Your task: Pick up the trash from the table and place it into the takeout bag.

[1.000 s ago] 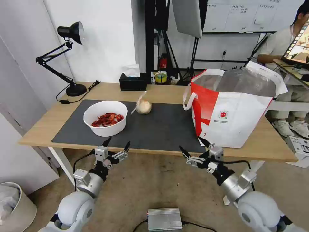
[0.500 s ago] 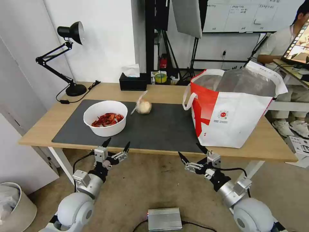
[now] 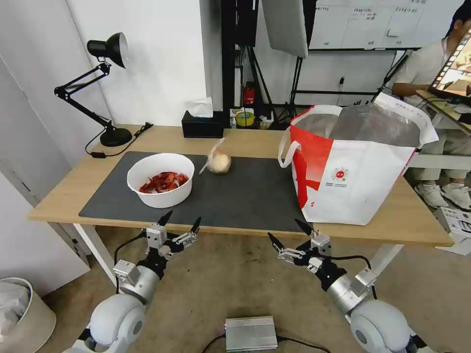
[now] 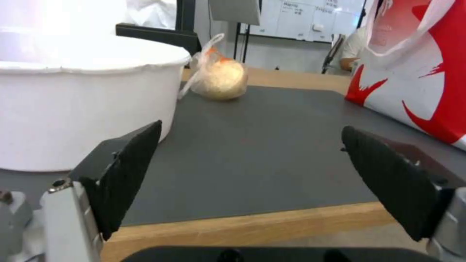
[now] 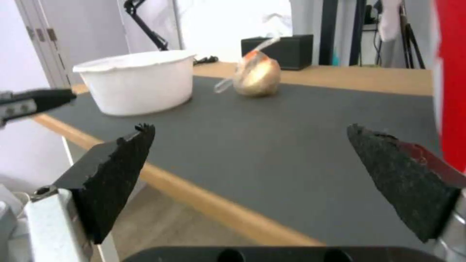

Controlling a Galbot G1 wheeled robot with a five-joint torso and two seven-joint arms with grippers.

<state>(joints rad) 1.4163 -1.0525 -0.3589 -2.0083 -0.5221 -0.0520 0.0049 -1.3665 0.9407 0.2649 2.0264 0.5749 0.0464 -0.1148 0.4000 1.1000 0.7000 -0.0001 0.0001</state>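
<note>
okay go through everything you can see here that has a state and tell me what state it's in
White round bowl: upright on the dark grey mat, red crayfish shells inside.
Clear bag around beige ball: on the mat, knotted.
White-and-red takeout bag: upright, mouth open.
Left gripper: open, empty.
Right gripper: open, empty.

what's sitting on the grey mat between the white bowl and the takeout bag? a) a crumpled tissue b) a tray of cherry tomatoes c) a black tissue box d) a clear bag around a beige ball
d: on the dark mat, a clear bag around a beige ball lies between the white bowl and the takeout bag.
</note>
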